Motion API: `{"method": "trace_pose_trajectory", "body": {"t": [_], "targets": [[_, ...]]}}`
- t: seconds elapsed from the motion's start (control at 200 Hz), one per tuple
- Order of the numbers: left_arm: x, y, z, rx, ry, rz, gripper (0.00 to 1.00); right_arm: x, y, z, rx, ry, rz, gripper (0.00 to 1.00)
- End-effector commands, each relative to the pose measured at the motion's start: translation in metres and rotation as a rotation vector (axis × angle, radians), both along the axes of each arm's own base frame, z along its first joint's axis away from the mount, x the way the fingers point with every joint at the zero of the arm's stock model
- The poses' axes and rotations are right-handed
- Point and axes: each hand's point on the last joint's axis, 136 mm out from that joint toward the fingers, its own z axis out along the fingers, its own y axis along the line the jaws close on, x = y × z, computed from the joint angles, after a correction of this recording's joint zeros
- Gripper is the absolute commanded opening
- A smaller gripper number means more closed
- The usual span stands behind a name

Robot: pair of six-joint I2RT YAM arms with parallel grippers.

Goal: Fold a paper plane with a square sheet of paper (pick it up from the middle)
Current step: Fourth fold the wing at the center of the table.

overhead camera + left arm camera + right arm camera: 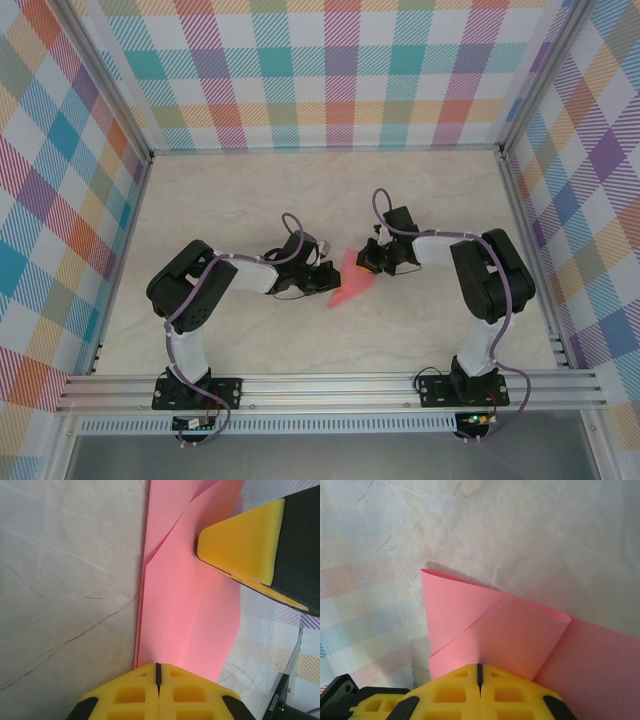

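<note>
**Pink paper** [352, 283], partly folded, held near the middle of the desk [250, 190] between the two arms. The left end effector [325, 281] is clamped on the paper's near end, its yellow fingers [130, 697] pressed together over the sheet. The right end effector [368, 262] is shut and slides over the far end without gripping it. Left wrist view: the paper's long edge runs straight beside the marbled desk, with several layers stacked along it. Right wrist view: the paper curls over in two layers with rounded, uncreased edges. The paper touches the desk. Pale desk surface spreads from the paper to the chequered walls [340, 70], which stand well apart on three sides.
</note>
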Motion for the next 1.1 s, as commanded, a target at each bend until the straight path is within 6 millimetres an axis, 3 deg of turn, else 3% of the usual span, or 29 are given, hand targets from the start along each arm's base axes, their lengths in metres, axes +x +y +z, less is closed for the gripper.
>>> {"method": "trace_pose_trajectory", "body": {"t": [0.0,0.145,0.4,0.605,0.84,1.095], "targets": [[-0.042,0.061,-0.081,0.305,0.188,0.039,0.0,0.015,-0.019,-0.014,-0.065,-0.026,-0.043,0.02],[-0.042,0.061,-0.082,0.307,0.188,0.043,0.0,0.027,-0.014,0.01,-0.009,-0.082,-0.054,0.02],[-0.042,0.063,-0.083,0.309,0.188,0.049,0.0,0.032,-0.034,-0.021,-0.067,-0.037,-0.105,0.02],[-0.043,0.062,-0.082,0.304,0.187,0.047,0.0,0.042,-0.037,-0.004,-0.052,-0.087,-0.129,0.02],[-0.043,0.062,-0.082,0.303,0.187,0.049,0.0,0.048,-0.047,-0.019,-0.049,-0.05,-0.161,0.02],[-0.043,0.061,-0.082,0.3,0.185,0.048,0.0,0.06,-0.057,-0.002,-0.069,-0.097,-0.182,0.03]]}}
